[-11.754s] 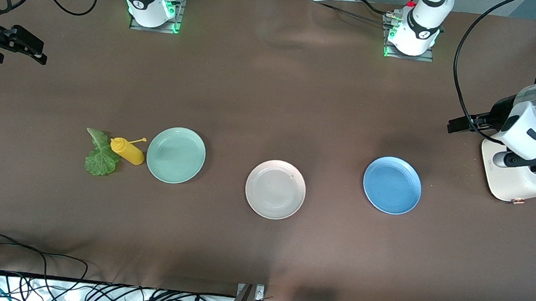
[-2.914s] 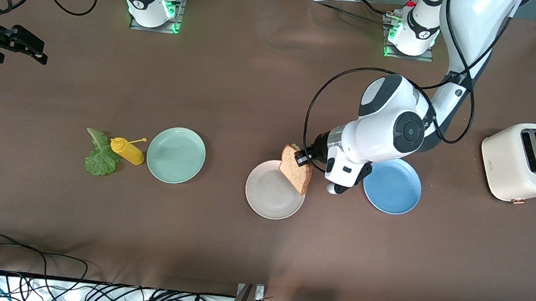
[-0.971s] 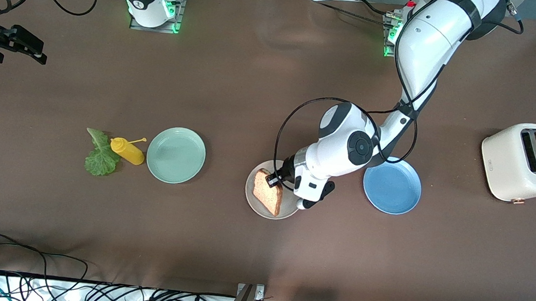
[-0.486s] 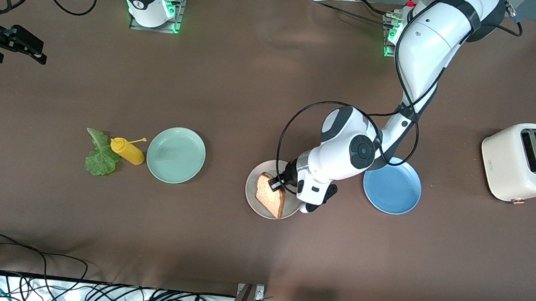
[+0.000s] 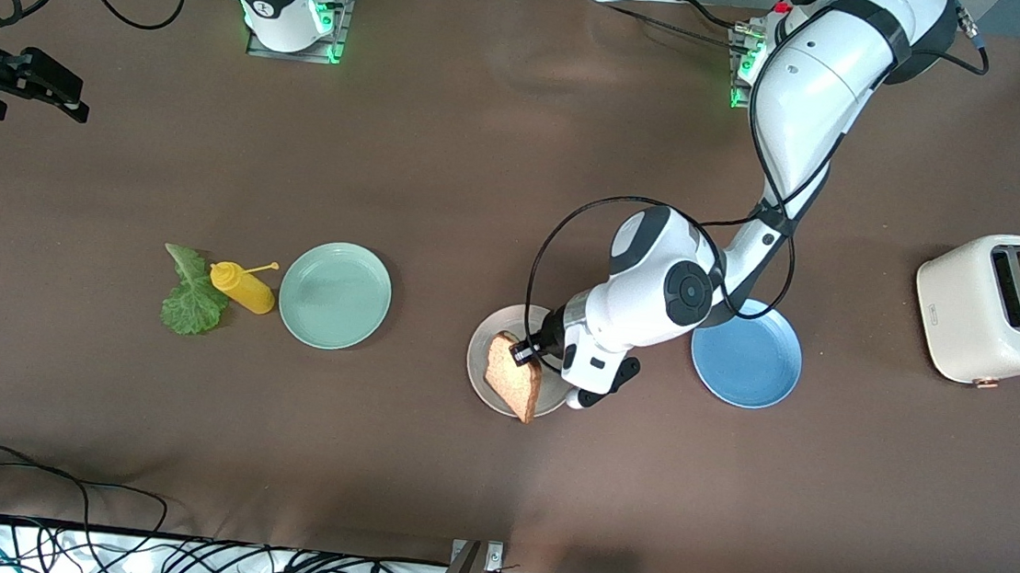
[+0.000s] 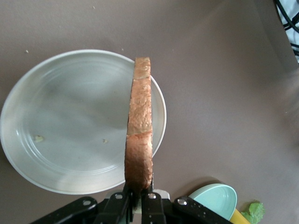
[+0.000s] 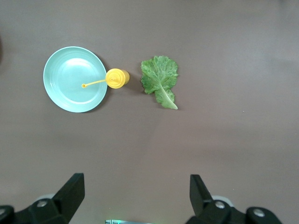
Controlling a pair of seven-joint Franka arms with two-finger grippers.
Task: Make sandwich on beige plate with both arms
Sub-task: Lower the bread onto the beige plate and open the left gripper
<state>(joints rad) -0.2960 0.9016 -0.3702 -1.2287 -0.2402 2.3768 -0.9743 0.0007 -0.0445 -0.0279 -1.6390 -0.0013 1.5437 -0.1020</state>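
A brown-covered table [image 5: 447, 161] holds three plates in a row. The left gripper [image 5: 525, 351] pinches a brown bread slice [image 5: 512, 386] on edge over the beige plate [image 5: 482, 378]. The left wrist view shows its crust edge-on. The right gripper [image 7: 135, 193], waiting, is spread wide away from the lettuce [image 7: 160, 79].

A square slice of brown wholegrain bread [image 6: 139, 140] is seen edge-on, its darker crust facing the camera, and is clamped between the black fingers of the left gripper [image 6: 138, 195]. The slice is held upright over the round, shallow, pale beige plate [image 6: 56, 121], above the plate's rim. Well apart from the plate, part of a mint-green plate [image 6: 216, 198] and a scrap of ruffled green lettuce leaf [image 6: 253, 211] are visible.
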